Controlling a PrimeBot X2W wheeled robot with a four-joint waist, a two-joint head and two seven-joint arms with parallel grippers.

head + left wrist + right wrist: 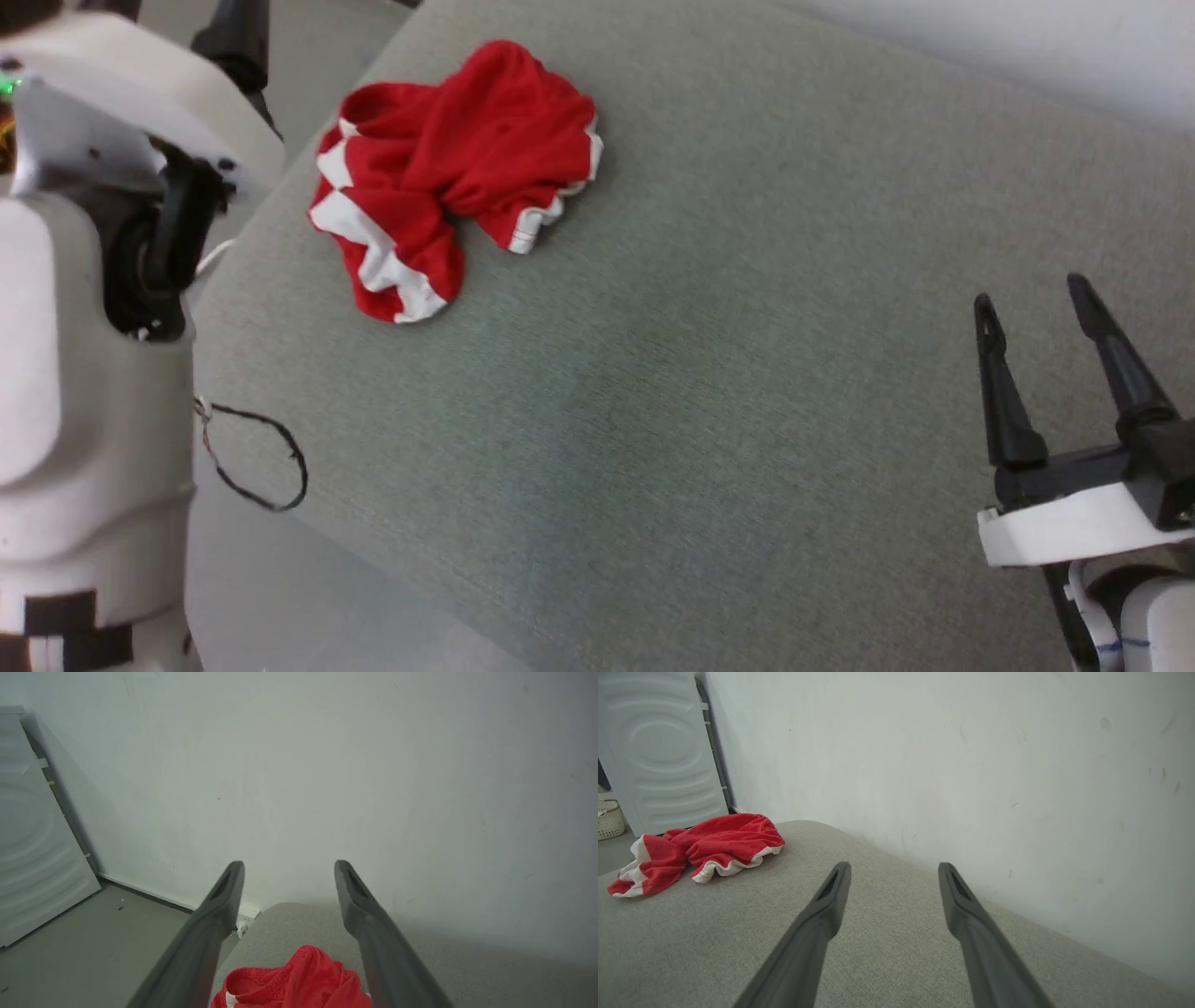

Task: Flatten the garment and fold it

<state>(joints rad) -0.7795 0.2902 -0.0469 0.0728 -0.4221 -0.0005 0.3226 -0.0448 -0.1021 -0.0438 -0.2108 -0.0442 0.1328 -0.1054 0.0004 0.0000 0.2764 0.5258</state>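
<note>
The garment (457, 168) is a crumpled heap of red cloth with white trim, lying near the far left corner of a grey fabric surface (747, 392). In the left wrist view my left gripper (289, 865) hangs open above the heap's near side, and the red garment (299, 982) shows low between its fingers without touching them. My right gripper (1030, 292) is open and holds nothing over the surface's near right part, far from the cloth. Its wrist view has the right gripper (894, 865) pointing at the wall, with the garment (705, 849) off to the left.
My left arm's white casing (93, 280) stands along the left of the head view, with a black cable loop (271, 467) hanging off it. Bare floor (308, 607) lies past the surface's left edge. A white wall (971, 765), a white appliance panel (658, 742) and a woven basket (607, 821) stand beyond.
</note>
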